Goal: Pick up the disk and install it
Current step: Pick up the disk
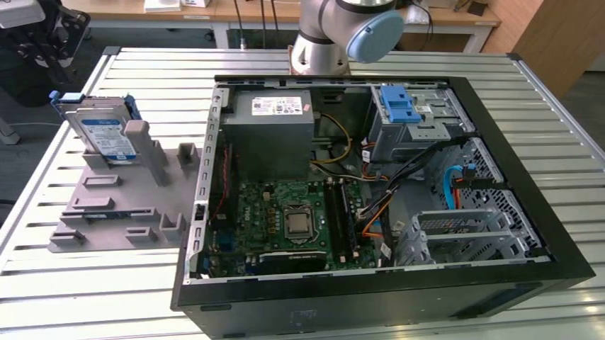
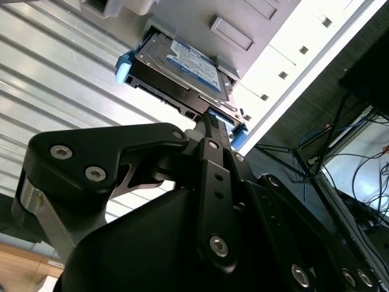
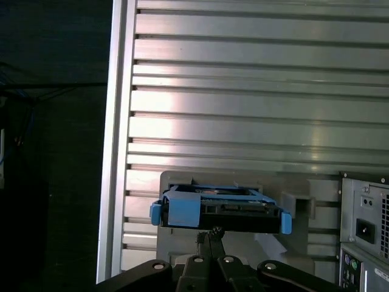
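The arm (image 1: 333, 34) is cut off by the top of the exterior view, but the gripper shows in the view's top-left corner. In the second wrist view the black body of the gripper (image 2: 208, 118) blocks the near half of the scene. In the first wrist view the gripper (image 3: 209, 234) shows as two slim fingers drawn together at their tips, with nothing between them.

The disk (image 1: 102, 131) stands on edge in the grey holder (image 1: 113, 205) on the slatted metal table (image 1: 95, 297), at the exterior view's left, well apart from the case. It leans slightly. A grey post of the holder covers part of its face, and its lower end is sunk out of sight in the slot.

The disk (image 2: 182, 70) is a flat silver-grey slab with a blue-and-white label, and blue plastic rails run along its sides. In the first wrist view the disk (image 3: 222, 210) shows edge-on: I see a dark rim between blue corners, with the label side hidden. The gripper hangs just off that edge; I can't tell if it touches.
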`<state>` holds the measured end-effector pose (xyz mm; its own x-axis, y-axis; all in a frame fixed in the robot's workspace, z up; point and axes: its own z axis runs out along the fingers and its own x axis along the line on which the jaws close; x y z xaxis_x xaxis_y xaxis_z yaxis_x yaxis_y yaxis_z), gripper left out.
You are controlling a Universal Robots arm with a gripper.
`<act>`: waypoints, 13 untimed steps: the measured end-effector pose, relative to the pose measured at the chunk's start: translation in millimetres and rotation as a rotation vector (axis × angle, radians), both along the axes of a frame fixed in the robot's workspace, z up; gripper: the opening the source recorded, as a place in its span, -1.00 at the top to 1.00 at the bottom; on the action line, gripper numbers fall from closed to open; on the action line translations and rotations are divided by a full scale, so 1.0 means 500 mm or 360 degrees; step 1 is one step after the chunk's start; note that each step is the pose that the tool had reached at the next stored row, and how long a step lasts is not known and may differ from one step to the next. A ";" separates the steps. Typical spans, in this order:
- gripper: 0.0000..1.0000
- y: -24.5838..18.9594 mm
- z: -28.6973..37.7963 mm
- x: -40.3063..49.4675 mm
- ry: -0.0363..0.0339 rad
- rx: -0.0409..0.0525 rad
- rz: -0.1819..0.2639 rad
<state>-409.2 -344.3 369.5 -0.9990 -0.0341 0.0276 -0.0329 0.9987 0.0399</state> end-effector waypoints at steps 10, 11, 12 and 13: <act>0.79 0.0000 0.000 0.000 0.0000 0.0000 0.0011; 0.79 0.0000 0.000 0.000 0.0000 0.0000 0.0016; 0.79 0.0000 0.000 0.000 0.0000 0.0000 0.0022; 0.79 0.0000 0.000 0.000 0.0000 0.0000 0.0028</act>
